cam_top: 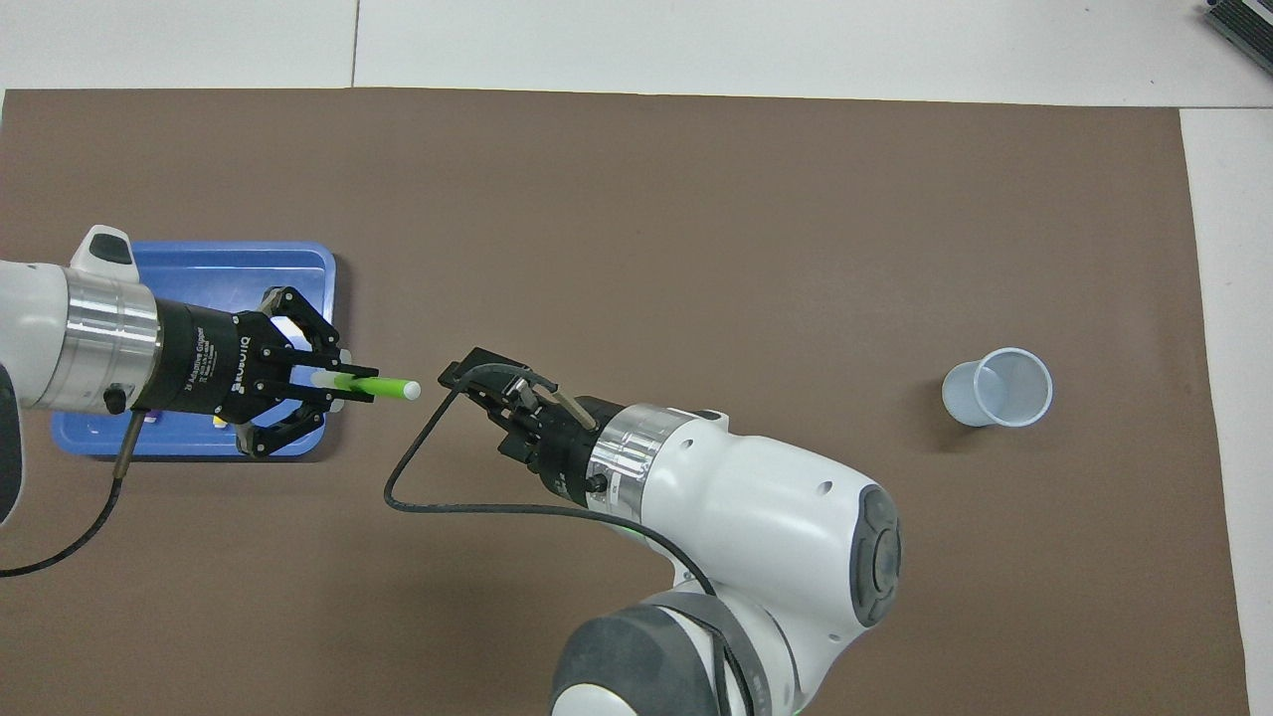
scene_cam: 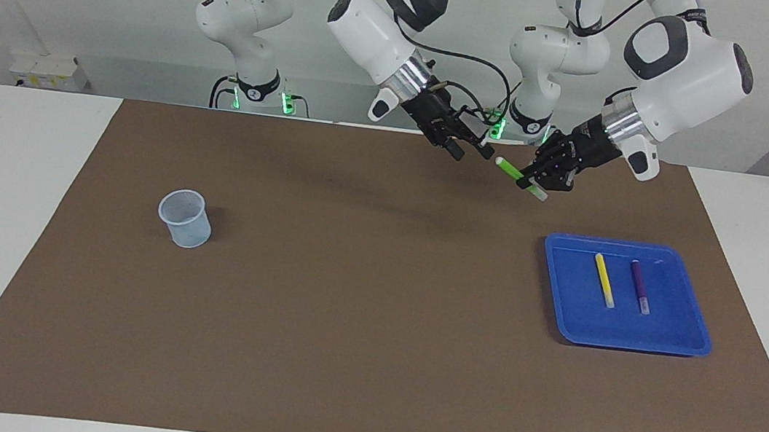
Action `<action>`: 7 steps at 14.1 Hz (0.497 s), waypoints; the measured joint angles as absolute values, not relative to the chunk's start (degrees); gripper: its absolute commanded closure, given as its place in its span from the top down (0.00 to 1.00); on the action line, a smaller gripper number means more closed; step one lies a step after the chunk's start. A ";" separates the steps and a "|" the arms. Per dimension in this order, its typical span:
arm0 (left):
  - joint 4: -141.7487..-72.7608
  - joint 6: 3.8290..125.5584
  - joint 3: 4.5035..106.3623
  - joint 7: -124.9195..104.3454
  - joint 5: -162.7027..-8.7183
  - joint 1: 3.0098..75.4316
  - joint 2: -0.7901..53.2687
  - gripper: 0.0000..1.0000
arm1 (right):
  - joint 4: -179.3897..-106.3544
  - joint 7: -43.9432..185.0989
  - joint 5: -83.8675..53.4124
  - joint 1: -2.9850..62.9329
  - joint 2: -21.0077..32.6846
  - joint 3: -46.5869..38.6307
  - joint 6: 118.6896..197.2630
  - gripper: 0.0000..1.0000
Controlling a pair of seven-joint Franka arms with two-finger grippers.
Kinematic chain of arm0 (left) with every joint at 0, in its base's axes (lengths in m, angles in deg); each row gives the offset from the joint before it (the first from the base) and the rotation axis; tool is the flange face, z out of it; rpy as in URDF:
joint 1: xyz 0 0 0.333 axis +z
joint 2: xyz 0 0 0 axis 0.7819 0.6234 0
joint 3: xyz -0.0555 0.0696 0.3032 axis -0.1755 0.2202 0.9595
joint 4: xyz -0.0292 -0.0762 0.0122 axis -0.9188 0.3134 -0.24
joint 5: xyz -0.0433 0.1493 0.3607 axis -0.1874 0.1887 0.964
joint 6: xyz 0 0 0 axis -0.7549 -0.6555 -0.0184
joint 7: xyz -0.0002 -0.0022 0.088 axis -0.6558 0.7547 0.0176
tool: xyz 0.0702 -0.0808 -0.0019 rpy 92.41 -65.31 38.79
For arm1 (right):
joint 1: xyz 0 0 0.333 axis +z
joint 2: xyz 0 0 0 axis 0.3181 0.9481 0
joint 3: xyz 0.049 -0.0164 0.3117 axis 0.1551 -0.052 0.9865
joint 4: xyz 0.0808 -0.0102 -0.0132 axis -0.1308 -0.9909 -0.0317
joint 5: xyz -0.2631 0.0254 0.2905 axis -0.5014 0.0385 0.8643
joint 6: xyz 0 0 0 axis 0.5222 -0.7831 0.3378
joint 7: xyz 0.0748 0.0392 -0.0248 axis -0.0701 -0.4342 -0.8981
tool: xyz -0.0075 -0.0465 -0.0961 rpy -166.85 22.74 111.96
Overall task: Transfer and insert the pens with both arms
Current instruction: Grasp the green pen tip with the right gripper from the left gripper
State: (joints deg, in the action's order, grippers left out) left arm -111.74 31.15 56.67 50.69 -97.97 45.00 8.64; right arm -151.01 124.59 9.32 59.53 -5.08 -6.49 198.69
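My left gripper (scene_cam: 525, 180) is shut on the green pen (scene_cam: 508, 166) and holds it aslant in the air, over the mat just beside the blue tray (scene_cam: 673, 314). The pen's free end points at my right gripper (scene_cam: 472, 151), which is open in the air a short gap away and does not touch it. In the overhead view the left gripper (cam_top: 338, 383) holds the green pen (cam_top: 383, 386) toward the right gripper (cam_top: 475, 380). The yellow pen (scene_cam: 604, 280) and the purple pen (scene_cam: 639, 285) lie side by side in the tray.
A translucent cup (scene_cam: 185, 219) stands upright on the brown mat (scene_cam: 359, 301) toward the right arm's end; it also shows in the overhead view (cam_top: 998, 387). The left arm hides most of the tray (cam_top: 229, 264) from above. The lower parts of my two white arms (scene_cam: 254, 82) stand near the table's edge.
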 measured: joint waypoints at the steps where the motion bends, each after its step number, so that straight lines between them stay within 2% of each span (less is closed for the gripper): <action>1: -111.74 31.39 56.66 51.09 -98.04 44.65 8.64 0.00 | -150.62 124.59 9.32 59.53 -4.97 -6.48 198.69 1.00; 4: -111.74 31.90 56.66 52.23 -98.09 44.13 8.63 0.00 | -149.61 124.68 9.32 60.58 -4.88 -6.10 198.85 1.00; 7: -111.74 32.08 56.67 52.76 -98.59 44.13 8.48 0.00 | -149.25 125.27 9.32 62.48 -3.85 -5.84 202.18 1.00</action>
